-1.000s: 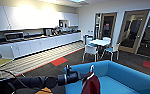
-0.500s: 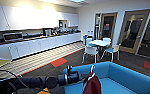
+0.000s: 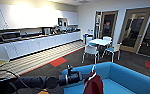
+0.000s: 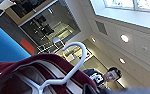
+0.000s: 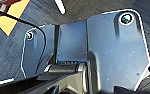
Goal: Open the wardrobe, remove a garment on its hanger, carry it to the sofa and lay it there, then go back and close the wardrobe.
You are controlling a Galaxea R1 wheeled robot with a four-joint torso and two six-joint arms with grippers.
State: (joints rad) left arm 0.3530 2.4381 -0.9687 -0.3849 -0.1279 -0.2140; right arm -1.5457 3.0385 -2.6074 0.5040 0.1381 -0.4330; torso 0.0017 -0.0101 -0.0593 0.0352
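The bright blue sofa [image 3: 131, 80] fills the lower right of the head view. My left arm reaches in from the left, and its gripper [image 3: 87, 75] is shut on the thin white hanger [image 3: 93, 68]. The maroon garment [image 3: 94, 86] hangs from that hanger just above the sofa's near arm. In the left wrist view the hanger's curved hook [image 4: 76, 62] stands up close over the maroon garment [image 4: 41, 60] and its white lining, with the sofa [image 4: 3, 45] beside it.
A white table with white-and-teal chairs [image 3: 99, 42] stands beyond the sofa. A long white kitchen counter [image 3: 41, 42] runs along the left wall, and wooden glazed doors [image 3: 134, 30] are at the back right. A person [image 4: 111, 75] is behind me. Dark carpet with a yellow patch [image 5: 11, 15] lies under my right wrist.
My left arm and the hanging garment have edged slightly to the right over the sofa. The room has shifted slightly in the head view.
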